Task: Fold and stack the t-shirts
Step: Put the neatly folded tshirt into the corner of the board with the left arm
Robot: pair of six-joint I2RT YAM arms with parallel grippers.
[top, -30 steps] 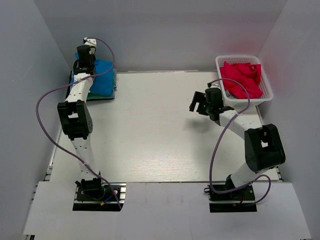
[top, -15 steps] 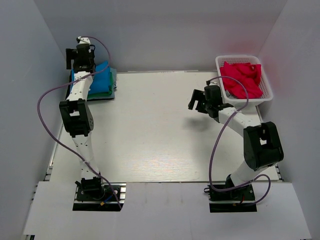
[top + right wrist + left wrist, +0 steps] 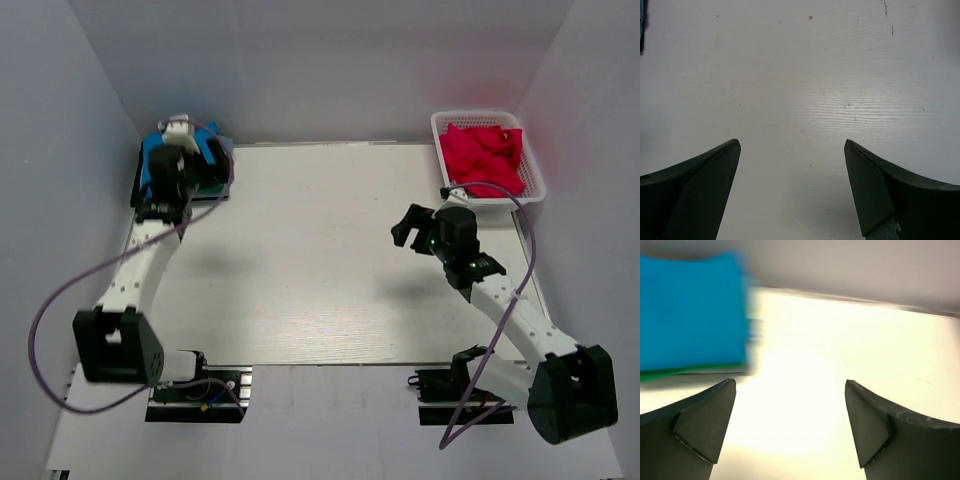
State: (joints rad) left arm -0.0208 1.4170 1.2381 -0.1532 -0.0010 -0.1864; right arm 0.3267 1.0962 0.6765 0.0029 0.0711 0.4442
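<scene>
A folded stack of t-shirts sits at the table's far left corner, a bright blue t-shirt on top and a green one under it. My left gripper hovers by the stack's right edge, open and empty, hiding part of the stack from above. Crumpled crimson-pink t-shirts fill the white mesh basket at the far right. My right gripper hangs open over bare table, left of the basket, holding nothing.
The white table stretches between the two arms. Grey walls close in the left, back and right sides. Purple cables loop beside each arm.
The left gripper has opened and risen a little, still hiding part of the blue stack from above. The right arm has pulled back toward the near side.
</scene>
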